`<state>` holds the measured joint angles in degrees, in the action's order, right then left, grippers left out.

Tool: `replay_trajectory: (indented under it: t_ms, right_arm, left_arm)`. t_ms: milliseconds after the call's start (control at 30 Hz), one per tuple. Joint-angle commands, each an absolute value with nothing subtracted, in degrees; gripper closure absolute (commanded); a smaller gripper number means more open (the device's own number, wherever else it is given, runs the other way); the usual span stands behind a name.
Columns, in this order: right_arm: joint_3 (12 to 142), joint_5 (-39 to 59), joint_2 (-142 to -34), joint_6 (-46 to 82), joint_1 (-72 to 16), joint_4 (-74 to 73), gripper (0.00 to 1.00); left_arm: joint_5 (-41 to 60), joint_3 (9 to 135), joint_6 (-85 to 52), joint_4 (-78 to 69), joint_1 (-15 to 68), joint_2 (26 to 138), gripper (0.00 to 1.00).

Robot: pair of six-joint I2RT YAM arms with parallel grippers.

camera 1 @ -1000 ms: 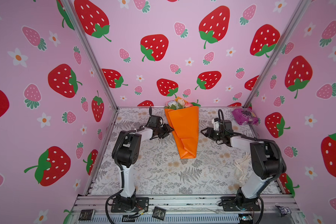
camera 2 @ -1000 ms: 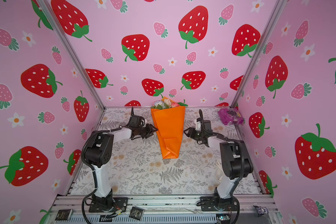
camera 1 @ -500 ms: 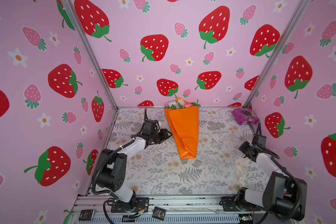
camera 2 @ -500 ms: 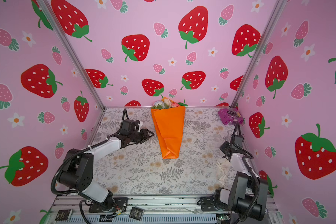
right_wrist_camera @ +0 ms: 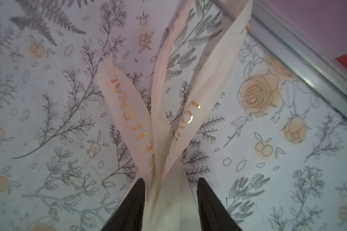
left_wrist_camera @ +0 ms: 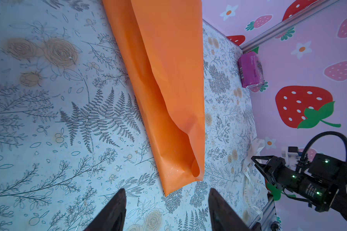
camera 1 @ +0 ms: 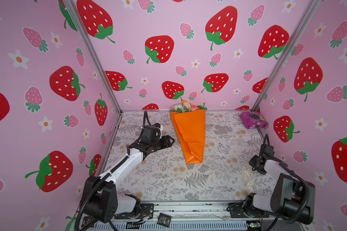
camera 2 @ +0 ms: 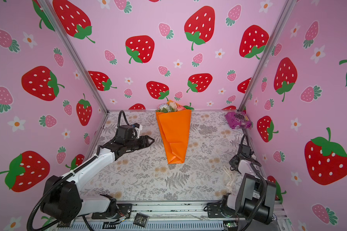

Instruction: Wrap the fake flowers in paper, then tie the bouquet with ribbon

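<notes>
The bouquet of fake flowers point(camera 1: 190, 136) point(camera 2: 174, 136) lies wrapped in orange paper mid-table, its rose heads point(camera 1: 185, 107) against the back wall. My left gripper point(camera 1: 172, 140) point(left_wrist_camera: 166, 192) hovers open just left of the wrap's narrow lower part, and nothing is between its fingers. A cream ribbon point(camera 1: 248, 178) point(right_wrist_camera: 162, 120) with gold lettering lies at the right front. My right gripper point(camera 1: 251, 167) point(right_wrist_camera: 169, 180) is low over it, jaws open and straddling the ribbon's strands.
A purple packet point(camera 1: 251, 120) point(left_wrist_camera: 250, 70) sits in the back right corner. Pink strawberry walls close in three sides, with metal rails point(right_wrist_camera: 300, 60) along the table edges. Floral-printed tabletop point(camera 1: 168, 180) lies bare in front of the bouquet.
My right arm has swung away from beside the bouquet to the right front, down over the ribbon. My left arm has drawn back slightly from the wrap and its jaws widened a little.
</notes>
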<state>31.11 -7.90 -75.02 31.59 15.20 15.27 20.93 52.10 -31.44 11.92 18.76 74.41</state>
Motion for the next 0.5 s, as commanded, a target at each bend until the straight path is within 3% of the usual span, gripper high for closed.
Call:
replay_trajectory:
  t_ms: [0,67,133,300,467]
  right_arm:
    - [30.1,-6.2,-76.8,30.1,15.9,13.3,0.57]
    - [29.8,-3.3,-78.2,29.2,16.8,12.7,0.63]
    - [30.0,-2.0,-78.1,28.6,16.9,12.7,0.75]
    - [31.2,1.1,-69.0,28.6,16.8,15.8,0.98]
    - [37.3,17.9,-59.4,26.4,15.1,18.7,1.00]
  left_arm:
    - [18.5,50.2,-31.2,13.3,18.8,72.0,0.34]
    - [17.9,49.4,-31.8,13.4,18.7,70.8,0.34]
    - [17.3,48.6,-31.9,13.7,18.7,69.7,0.34]
    - [16.3,48.7,-31.1,16.0,18.7,67.0,0.34]
    - [15.0,48.1,-30.8,15.6,18.7,63.2,0.33]
